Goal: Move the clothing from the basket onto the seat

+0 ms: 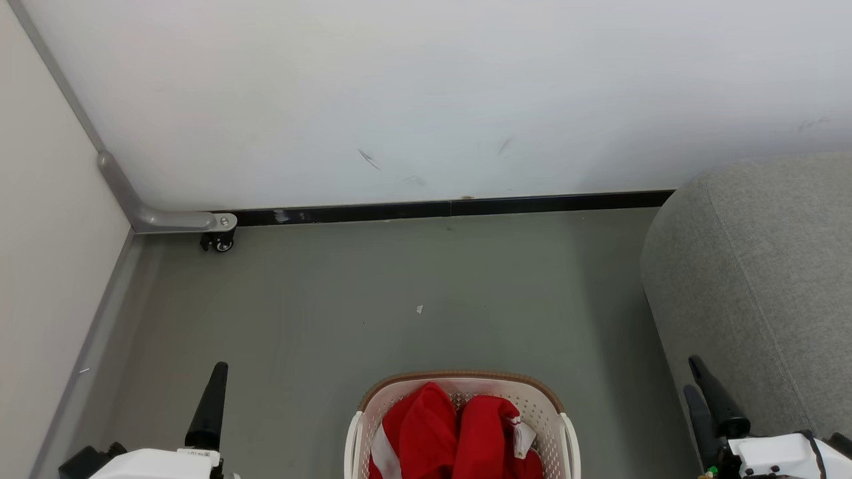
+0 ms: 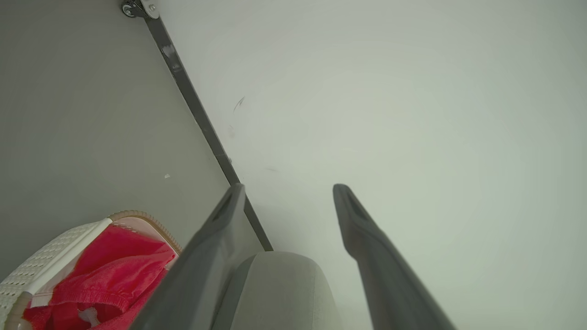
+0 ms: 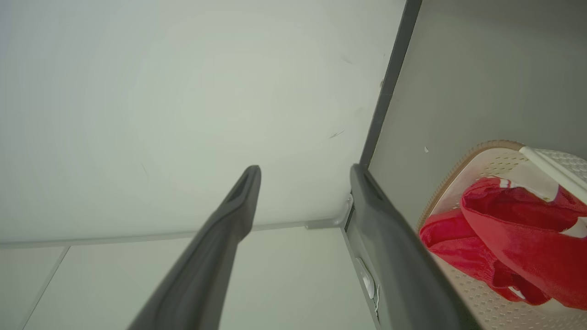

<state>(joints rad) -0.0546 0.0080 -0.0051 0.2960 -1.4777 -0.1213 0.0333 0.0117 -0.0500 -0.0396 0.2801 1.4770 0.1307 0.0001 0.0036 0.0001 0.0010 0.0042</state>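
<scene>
**Both fingers open and empty, clothing in the basket**

The left fingers [image 2: 367, 238] are spread wide apart with nothing between them. They point toward the far white wall [image 1: 426, 100]. The right fingers [image 3: 229, 215] are parted just as widely and hold nothing either. In the head view the left ones rise at the near left above the floor [image 1: 399, 279], and the right ones rise at the near right, just in front of the seat [image 1: 765, 279].

Between the two arms, at the near middle of the floor, stands the basket [image 1: 532, 392], cream with a brown rim. The red clothing [image 1: 426, 426] lies bunched inside it, with white bands showing among the folds. Neither pair of fingers touches the basket or the clothing.

The grey seat fills the right side, apart from the basket. A black skirting strip [image 1: 452, 207] runs along the foot of the far wall. A small caster wheel [image 1: 219, 243] sits at the far left corner, and a tiny white scrap [image 1: 419, 309] lies on the floor beyond the basket.
</scene>
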